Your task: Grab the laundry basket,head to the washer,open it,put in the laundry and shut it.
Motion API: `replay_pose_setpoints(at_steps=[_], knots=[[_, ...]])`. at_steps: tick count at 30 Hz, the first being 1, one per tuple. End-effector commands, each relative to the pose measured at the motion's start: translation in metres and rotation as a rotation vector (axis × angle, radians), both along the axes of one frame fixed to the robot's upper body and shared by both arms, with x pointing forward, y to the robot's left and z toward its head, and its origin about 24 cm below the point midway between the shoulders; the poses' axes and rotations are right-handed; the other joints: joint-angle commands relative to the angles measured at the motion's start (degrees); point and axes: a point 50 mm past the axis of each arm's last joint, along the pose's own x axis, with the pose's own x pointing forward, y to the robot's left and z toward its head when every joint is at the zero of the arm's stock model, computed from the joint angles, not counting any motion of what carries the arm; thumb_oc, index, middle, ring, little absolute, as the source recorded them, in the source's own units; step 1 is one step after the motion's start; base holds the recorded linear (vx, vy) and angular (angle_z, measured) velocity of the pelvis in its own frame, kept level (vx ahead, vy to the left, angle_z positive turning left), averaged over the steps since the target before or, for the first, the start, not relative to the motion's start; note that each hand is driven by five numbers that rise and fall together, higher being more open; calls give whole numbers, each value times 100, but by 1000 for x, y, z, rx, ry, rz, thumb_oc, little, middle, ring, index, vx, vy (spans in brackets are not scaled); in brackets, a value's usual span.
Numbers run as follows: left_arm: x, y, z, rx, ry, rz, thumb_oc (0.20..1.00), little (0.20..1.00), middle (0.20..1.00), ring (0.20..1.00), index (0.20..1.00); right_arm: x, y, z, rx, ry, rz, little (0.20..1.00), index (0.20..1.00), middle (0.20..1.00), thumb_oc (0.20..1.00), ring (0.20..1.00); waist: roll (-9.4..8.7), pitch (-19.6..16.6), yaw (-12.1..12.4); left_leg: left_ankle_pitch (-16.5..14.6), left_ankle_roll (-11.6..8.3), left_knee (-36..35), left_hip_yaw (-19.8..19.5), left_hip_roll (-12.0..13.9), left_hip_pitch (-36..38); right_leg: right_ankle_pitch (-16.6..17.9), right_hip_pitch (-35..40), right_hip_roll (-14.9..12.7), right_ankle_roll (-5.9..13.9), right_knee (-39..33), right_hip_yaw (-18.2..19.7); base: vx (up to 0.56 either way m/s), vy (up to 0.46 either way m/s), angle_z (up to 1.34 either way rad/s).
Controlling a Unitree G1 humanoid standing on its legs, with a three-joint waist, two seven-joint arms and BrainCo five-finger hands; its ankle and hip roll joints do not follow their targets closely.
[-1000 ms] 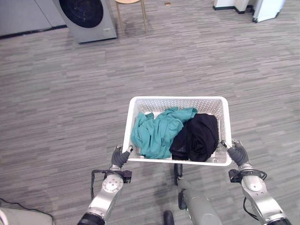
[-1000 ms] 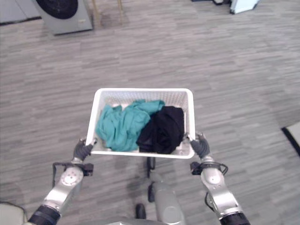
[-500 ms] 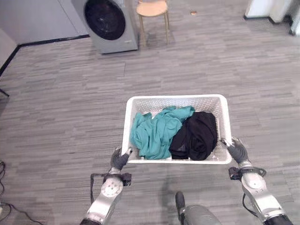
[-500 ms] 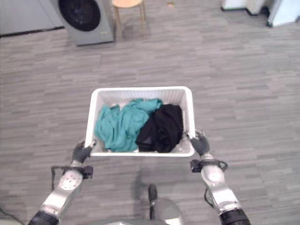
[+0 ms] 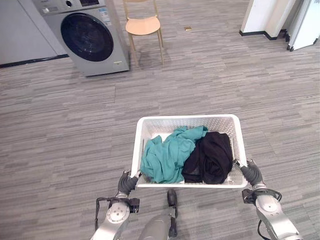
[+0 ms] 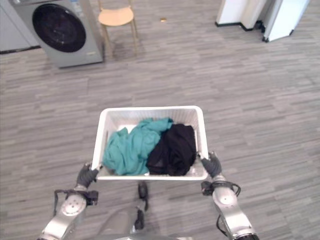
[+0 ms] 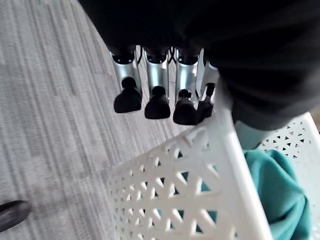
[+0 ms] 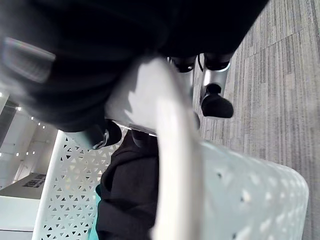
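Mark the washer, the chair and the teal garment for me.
Washer (image 5: 87, 36): left eye view, on the dark round door.
Chair (image 5: 143, 26): left eye view, on the wooden seat.
Teal garment (image 5: 165, 157): left eye view, on the bunched cloth in the basket's left half.

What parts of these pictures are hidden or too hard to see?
- Basket bottom: in both eye views the teal cloth and the black cloth cover the floor of the white basket.
- Washer: its top is cut off by the edge of the left eye view.
- Small thing on the floor past the chair: too small to identify.
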Motion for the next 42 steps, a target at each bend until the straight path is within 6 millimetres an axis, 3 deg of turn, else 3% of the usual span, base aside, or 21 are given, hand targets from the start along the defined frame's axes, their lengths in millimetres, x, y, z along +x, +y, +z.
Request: replay_pose_setpoints(at_steps=[1,3,6,7,9,10,13,17,19,21,22,23,24,26,27,28,33,37,39,41,42], knots=[[27,-33,50,-89,-291,-173,200,200,200,200,200,24,21,50,26,-267,129,200,200,200,200,200,-4,-498,99,-346,-552,-39,-9,300,503,602,-908,-352,517,884,-291,304,81,-48],[30,-30,52,-70,-300,-165,200,200,200,200,200,26,26,52,34,-281,141,200,200,200,200,200,4,-451,56,-523,-449,-53,27,292,732,1017,-1349,-362,768,1594,-292,237,59,-27],[32,-29,54,-63,-311,-155,200,200,200,200,200,27,30,53,41,-286,152,200,200,200,200,200,106,-416,-6,-686,-404,-151,3,361,1058,1022,-1859,-309,670,1723,-458,244,30,-11],[33,-28,54,-65,-311,-153,200,200,200,200,200,28,32,53,43,-285,158,200,200,200,200,200,174,-385,-83,-824,-415,-213,2,392,1278,777,-2191,-234,561,1375,-654,319,-1,12],[33,-25,53,-69,-307,-137,200,200,200,200,200,29,33,53,51,-283,161,200,200,200,200,200,236,-282,-205,-1001,-439,-277,-52,414,1616,707,-2579,-197,472,848,-922,470,-47,16],[32,-23,52,-76,-300,-126,200,200,200,200,200,29,32,53,57,-274,160,200,200,200,200,200,206,-232,-274,-1135,-484,-294,-87,371,1836,892,-2813,-220,515,101,-1031,369,-67,20],[33,-21,51,-82,-308,-103,200,200,200,200,200,28,29,50,57,-264,149,200,200,200,200,200,212,-117,-392,-1376,-584,-280,-214,408,2205,1175,-3150,-319,640,-607,-1233,443,-125,49],[33,-26,51,-89,-319,-119,200,200,200,200,200,21,23,46,57,-251,133,200,200,200,200,200,154,-208,-510,-1813,-682,-77,-553,468,2595,1452,-3138,-431,608,-517,-855,514,-249,62],[33,-32,50,-110,-313,-131,200,200,200,200,200,19,18,44,42,-236,120,200,200,200,200,200,204,-293,-603,-1745,-849,214,-574,653,2630,1498,-3111,-401,507,-272,-781,330,-238,71],[33,-35,49,-129,-305,-143,200,200,200,200,200,20,13,45,24,-237,113,200,200,200,200,200,322,-355,-657,-1243,-1081,697,-513,900,2462,1397,-2962,-376,381,-207,-924,368,-283,68],[33,-35,49,-137,-299,-147,200,200,200,200,200,20,8,47,18,-247,100,200,200,200,200,200,322,-343,-648,-586,-1194,1566,-502,1035,2067,1281,-2644,-363,214,-292,-997,400,-300,85],[32,-35,49,-140,-294,-150,200,200,200,200,200,19,5,47,15,-242,93,200,200,200,200,200,255,-333,-634,-443,-1176,1963,-403,1109,1842,1211,-2465,-396,133,-372,-1028,642,-390,51],[31,-35,46,-148,-273,-160,200,200,200,200,200,18,0,46,1,-225,78,200,200,200,200,200,108,-277,-489,-788,-962,1889,-86,1032,1370,1005,-2007,-487,81,-536,-1028,542,-266,33],[30,-36,43,-146,-260,-165,200,200,200,200,200,16,-3,45,-2,-221,65,200,200,200,200,200,58,-257,-432,-1034,-885,1448,78,946,1095,856,-1820,-561,112,-579,-1122,426,-137,-5],[29,-35,43,-140,-255,-166,200,200,200,200,200,15,-5,44,-4,-218,58,200,200,200,200,200,68,-240,-399,-985,-887,1185,147,907,933,778,-1692,-557,116,-593,-1158,441,-42,-15],[28,-35,42,-135,-251,-166,200,200,200,200,200,14,-5,43,4,-215,51,200,200,200,200,200,187,-192,-305,-554,-954,521,131,848,619,637,-1461,-406,116,-619,-1135,342,-22,-5],[26,-34,41,-130,-246,-150,200,200,200,200,200,13,-3,38,20,-202,35,200,200,200,200,200,199,-116,-149,-127,-1061,-477,172,849,135,258,-909,-334,139,-543,-976,421,47,-21],[24,-33,43,-120,-255,-161,200,200,200,200,200,12,1,36,23,-194,50,200,200,200,200,200,198,-281,-55,212,-1039,-267,373,1063,69,0,-379,-424,265,-458,-653,589,208,-57],[24,-32,43,-117,-255,-162,200,200,200,200,200,13,2,35,25,-189,54,200,200,200,200,200,156,-315,-38,152,-1005,-50,405,1053,39,-16,-361,-537,310,-401,-622,390,160,-41],[26,-28,45,-88,-257,-171,200,200,200,200,200,14,9,35,31,-192,76,200,200,200,200,200,-133,-478,-21,-370,-778,627,551,867,11,371,-525,-933,559,195,-500,581,277,-53],[27,-26,45,-80,-257,-169,200,200,200,200,200,15,11,35,34,-192,87,200,200,200,200,200,-152,-495,-9,-473,-714,660,584,859,28,580,-706,-942,596,453,-437,615,352,-9]])
